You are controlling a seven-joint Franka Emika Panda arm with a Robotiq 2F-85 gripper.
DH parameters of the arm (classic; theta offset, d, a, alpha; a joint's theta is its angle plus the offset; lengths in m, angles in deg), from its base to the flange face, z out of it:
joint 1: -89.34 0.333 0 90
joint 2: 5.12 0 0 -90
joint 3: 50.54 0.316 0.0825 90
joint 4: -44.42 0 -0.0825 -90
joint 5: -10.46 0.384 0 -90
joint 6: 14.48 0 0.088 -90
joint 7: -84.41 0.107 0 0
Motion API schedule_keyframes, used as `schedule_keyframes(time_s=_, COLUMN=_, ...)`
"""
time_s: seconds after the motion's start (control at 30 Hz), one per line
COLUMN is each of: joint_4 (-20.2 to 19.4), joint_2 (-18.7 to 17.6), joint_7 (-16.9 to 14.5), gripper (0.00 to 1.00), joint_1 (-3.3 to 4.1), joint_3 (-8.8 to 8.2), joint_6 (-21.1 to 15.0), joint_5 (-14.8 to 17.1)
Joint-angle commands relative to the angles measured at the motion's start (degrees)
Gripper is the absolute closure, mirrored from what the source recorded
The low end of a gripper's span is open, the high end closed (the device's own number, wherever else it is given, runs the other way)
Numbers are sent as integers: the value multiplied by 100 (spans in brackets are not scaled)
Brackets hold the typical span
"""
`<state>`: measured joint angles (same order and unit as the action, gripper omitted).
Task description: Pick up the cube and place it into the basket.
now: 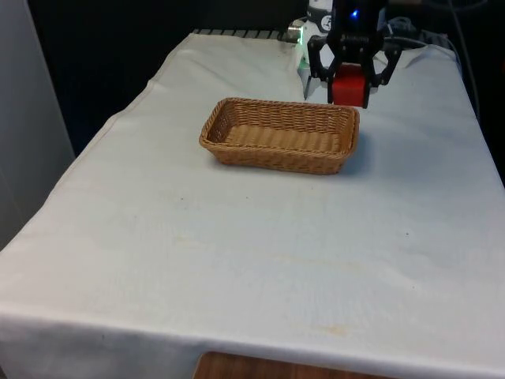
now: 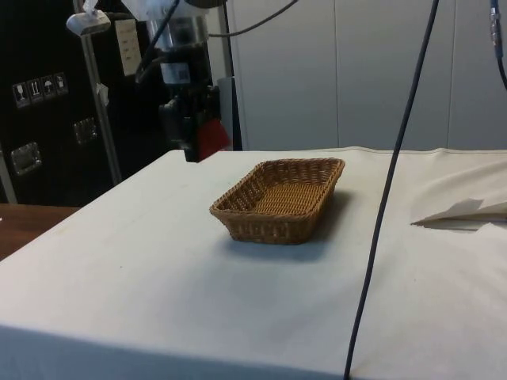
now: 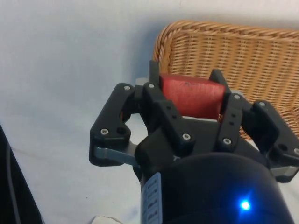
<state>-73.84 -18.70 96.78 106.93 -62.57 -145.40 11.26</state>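
By basket (image 1: 278, 136) front right corner: gripper (image 1: 349, 85) clamping red cube (image 1: 348, 86), airborne.

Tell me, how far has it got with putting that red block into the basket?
The pick-up looks done: the gripper is shut on the red cube and holds it off the white cloth. In hand is the carry: the cube hangs beside the wicker basket, near its front right corner rather than over the middle. Left: move over the basket, which has nothing in it, and let go.
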Motion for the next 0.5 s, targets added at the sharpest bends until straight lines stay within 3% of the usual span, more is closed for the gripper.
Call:
schedule_keyframes(time_s=0.0, joint_4=-138, joint_2=97, joint_7=-69, gripper=97, joint_1=-17, joint_3=23, joint_6=-115, joint_5=74)
schedule_keyframes(time_s=0.1, joint_4=-160, joint_2=74, joint_7=-23, gripper=97, joint_1=-17, joint_3=23, joint_6=-97, joint_5=6)
schedule_keyframes(time_s=0.43, joint_4=-922, joint_2=498, joint_7=-189, gripper=97, joint_1=-63, joint_3=69, joint_6=-584, joint_5=74)
schedule_keyframes(time_s=0.47, joint_4=-837, joint_2=430, joint_7=-115, gripper=97, joint_1=-52, joint_3=57, joint_6=-493, joint_5=6)
